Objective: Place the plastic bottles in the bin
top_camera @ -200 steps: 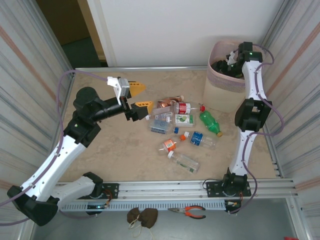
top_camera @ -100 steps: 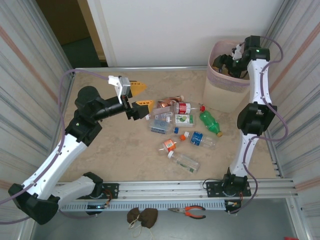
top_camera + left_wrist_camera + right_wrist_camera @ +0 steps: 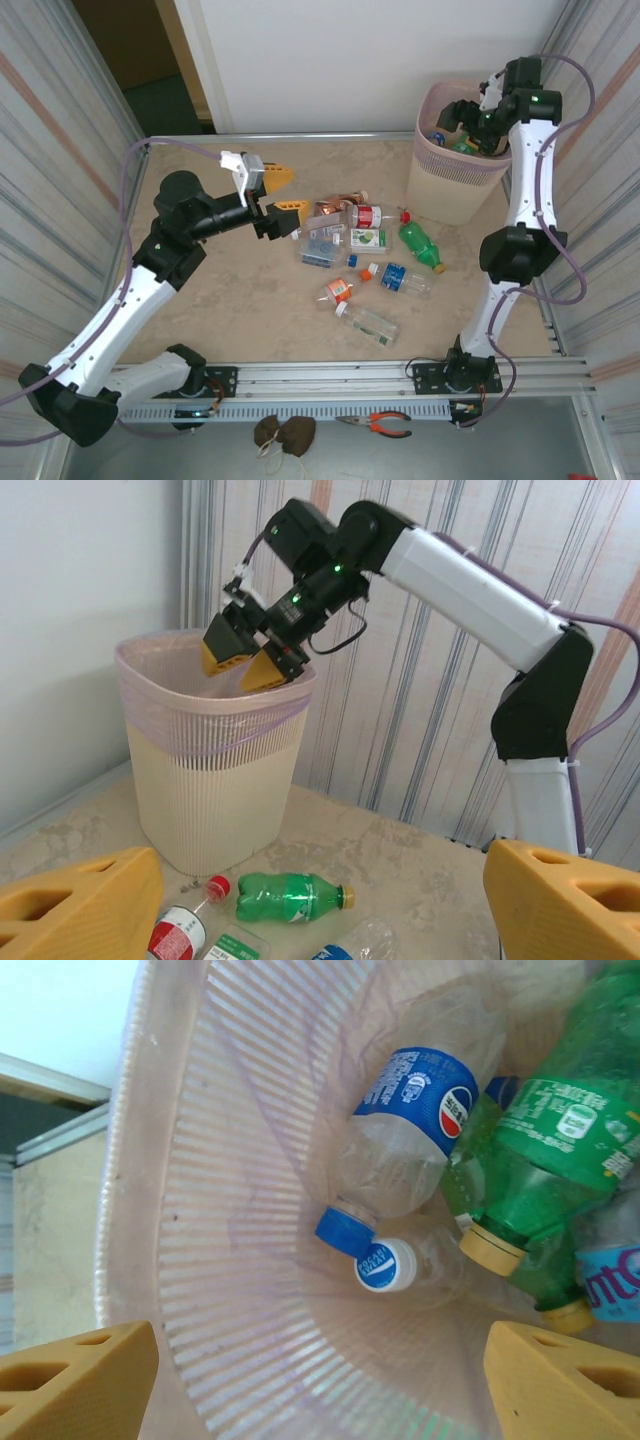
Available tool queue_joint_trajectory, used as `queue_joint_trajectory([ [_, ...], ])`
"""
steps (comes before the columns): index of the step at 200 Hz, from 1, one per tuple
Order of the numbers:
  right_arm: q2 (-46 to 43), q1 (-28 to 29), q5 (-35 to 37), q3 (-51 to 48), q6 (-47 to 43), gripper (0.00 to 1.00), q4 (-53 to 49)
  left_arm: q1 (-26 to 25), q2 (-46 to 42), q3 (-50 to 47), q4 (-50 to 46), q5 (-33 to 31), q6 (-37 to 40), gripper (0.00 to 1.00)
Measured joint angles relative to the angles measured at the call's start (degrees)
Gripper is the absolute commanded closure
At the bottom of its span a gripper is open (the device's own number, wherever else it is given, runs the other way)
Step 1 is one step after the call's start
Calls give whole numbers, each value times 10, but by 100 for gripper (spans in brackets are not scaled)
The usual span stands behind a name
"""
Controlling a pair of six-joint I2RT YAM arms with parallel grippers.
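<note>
From above, small clear and green plastic bottles littered the table beside the left end effector, spread apart, likely for picking. Left wrist: the right end effector hung apart, empty, over the tall beige perforated bin. Right wrist: more bottles lay inside.

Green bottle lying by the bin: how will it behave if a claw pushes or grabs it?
The green bottle lies on its side, so a push across its body would probably roll it. It looks empty, so it is likely light and quick to skid. Its smooth round plastic may slip or dent in a grip.
</note>
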Motion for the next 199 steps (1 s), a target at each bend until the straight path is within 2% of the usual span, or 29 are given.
queue_joint_trajectory([
  [55, -101, 28, 71, -75, -26, 18, -5, 0, 1, -5, -2, -2, 0, 17],
  [110, -249, 74, 135, -281, -47, 21, 48, 0, 0, -18, -2, -2, -1, 17],
  [159, -344, 157, 181, -461, -77, 23, 99, 0, -3, -22, -3, -7, -2, 17],
  [183, -356, 185, 186, -491, -90, 23, 102, 0, -3, -23, -3, -9, -2, 17],
  [199, -378, 228, 203, -542, -98, 23, 127, 0, -3, -23, -3, -13, -2, 17],
])
